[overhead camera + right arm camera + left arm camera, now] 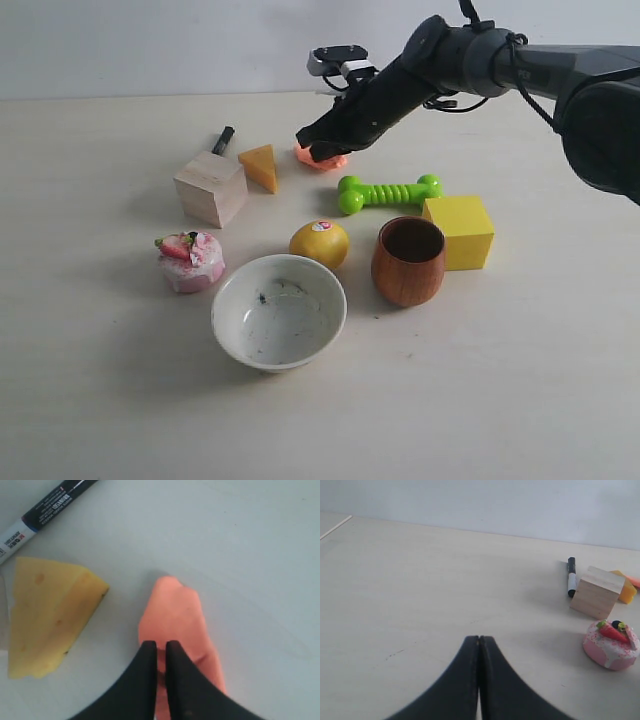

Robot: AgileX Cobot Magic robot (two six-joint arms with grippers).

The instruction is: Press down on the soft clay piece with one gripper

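The soft clay piece (327,161) is a flat salmon-orange blob at the back of the table, between the cheese wedge and the green bone toy. My right gripper (310,138) reaches down from the right, and its dark tip rests on top of the clay, hiding part of it. In the right wrist view the two black fingers stand almost together, with only a thin slit between them. The gripper (161,644) sits over the clay piece (175,607). My left gripper (479,638) is shut with nothing in it, above bare table. It is out of the exterior view.
Next to the clay are an orange-yellow cheese wedge (262,166), a black marker (223,139) and a wooden cube (210,188). Nearer the front are a green bone toy (388,192), a yellow cube (460,231), a wooden cup (408,262), a lemon (320,243), a white bowl (226,300) and a pink cake toy (190,261).
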